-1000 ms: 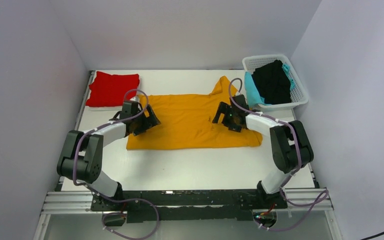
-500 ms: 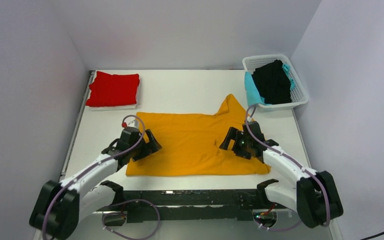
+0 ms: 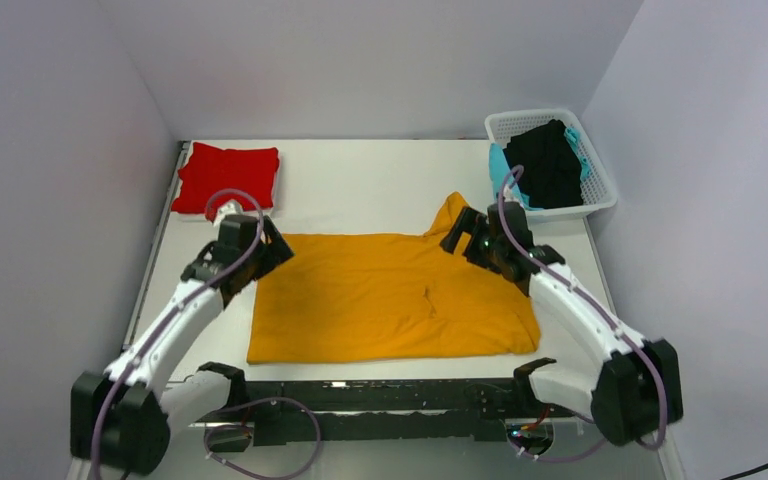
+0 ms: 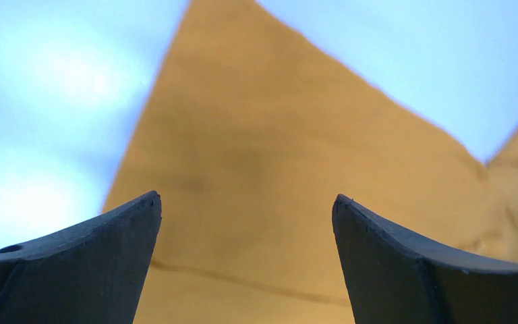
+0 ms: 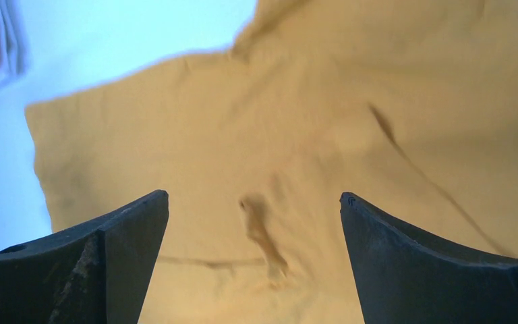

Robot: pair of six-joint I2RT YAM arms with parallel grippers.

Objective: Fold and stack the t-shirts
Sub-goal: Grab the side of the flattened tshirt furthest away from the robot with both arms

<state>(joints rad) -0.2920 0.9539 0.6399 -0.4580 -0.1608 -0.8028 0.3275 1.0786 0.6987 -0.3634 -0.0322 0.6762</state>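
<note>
An orange t-shirt (image 3: 390,305) lies spread flat on the white table (image 3: 360,180), near the front edge, with one sleeve (image 3: 453,212) peaking toward the back. My left gripper (image 3: 276,252) is open and empty above the shirt's far left corner; its wrist view shows orange cloth (image 4: 276,155) between the spread fingers (image 4: 246,199). My right gripper (image 3: 454,236) is open and empty above the far right part, by the sleeve; its wrist view shows wrinkled cloth (image 5: 297,121) between its fingers (image 5: 254,196). A folded red t-shirt (image 3: 225,177) lies at the back left.
A white basket (image 3: 600,190) at the back right holds black clothing (image 3: 545,160) and a teal garment (image 3: 505,180). White walls close in the left, back and right. A black rail (image 3: 380,395) runs along the front edge.
Both grippers dragged the orange shirt toward the front edge, then let go and moved back up to its far edge. The shirt now lies flatter and nearer the front.
</note>
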